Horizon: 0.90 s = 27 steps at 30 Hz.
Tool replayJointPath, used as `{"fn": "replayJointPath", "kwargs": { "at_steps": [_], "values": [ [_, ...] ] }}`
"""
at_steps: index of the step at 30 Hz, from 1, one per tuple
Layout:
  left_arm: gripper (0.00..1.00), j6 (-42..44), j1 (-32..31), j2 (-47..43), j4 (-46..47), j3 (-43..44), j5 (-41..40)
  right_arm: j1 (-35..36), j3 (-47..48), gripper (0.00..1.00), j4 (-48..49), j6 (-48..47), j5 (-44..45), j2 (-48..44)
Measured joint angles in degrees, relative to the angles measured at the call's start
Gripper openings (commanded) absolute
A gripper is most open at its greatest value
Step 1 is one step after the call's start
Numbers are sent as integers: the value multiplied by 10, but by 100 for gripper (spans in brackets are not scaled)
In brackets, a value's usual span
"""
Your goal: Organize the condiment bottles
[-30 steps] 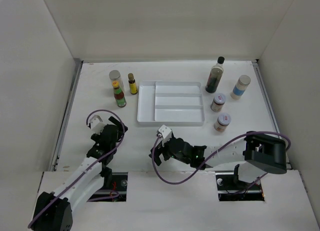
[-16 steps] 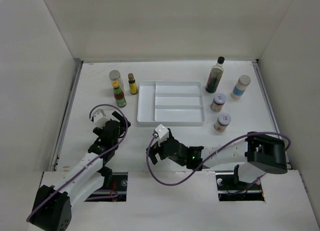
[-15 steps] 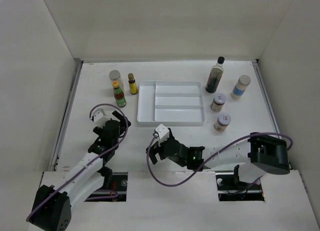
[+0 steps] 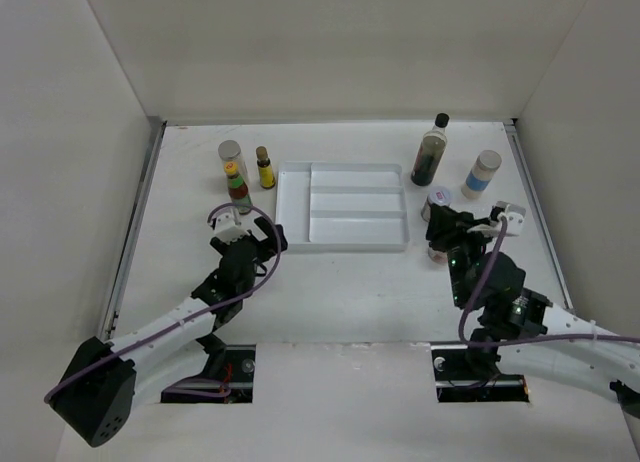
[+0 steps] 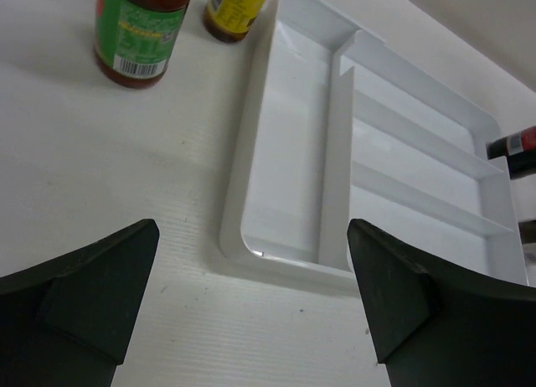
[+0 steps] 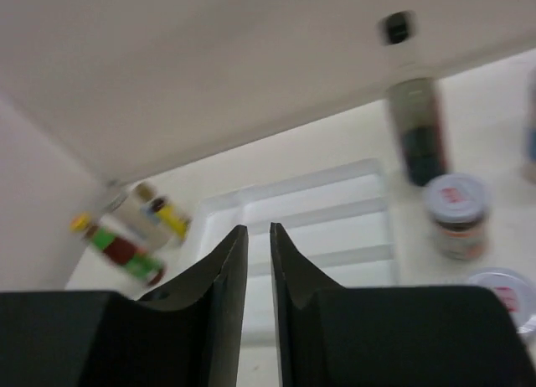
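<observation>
The condiment bottles stand on either side of the white divided tray. On the left are a silver-lidded jar, a small brown yellow-label bottle and a green-label bottle. On the right are a tall dark bottle, a white-capped blue-label bottle and two white-lidded jars. My left gripper is wide open and empty at the tray's near left corner. My right gripper hovers over the white-lidded jars. Its jaws are closed to a thin slit with nothing between them.
White walls enclose the table on the left, back and right. The tray's compartments hold nothing. Purple cables loop off both arms near the table's front edge.
The right arm has swung from the table's middle front across to the right, over the white-lidded jars, and its jaws have closed. The left gripper has advanced toward the tray's corner.
</observation>
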Motion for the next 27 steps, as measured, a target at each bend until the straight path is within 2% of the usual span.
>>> {"fn": "replayJointPath", "kwargs": {
  "at_steps": [4,6,10,13,20,27],
  "values": [
    [100,17,2,-3,47,-11,11,-68,1,78,-133,45,83,6],
    [100,18,8,-15,61,-23,14,-112,3,85,-207,79,74,48],
    [100,17,29,-40,69,-42,17,-242,6,86,-308,147,-29,131],
    [100,13,45,-53,70,-49,18,-321,-2,89,-337,175,-89,147],
    [100,2,57,-27,72,-49,37,-366,-9,91,-327,178,-182,172],
    [100,-3,65,-8,75,-49,53,-404,-9,90,-284,168,-240,246]
  ]
}}
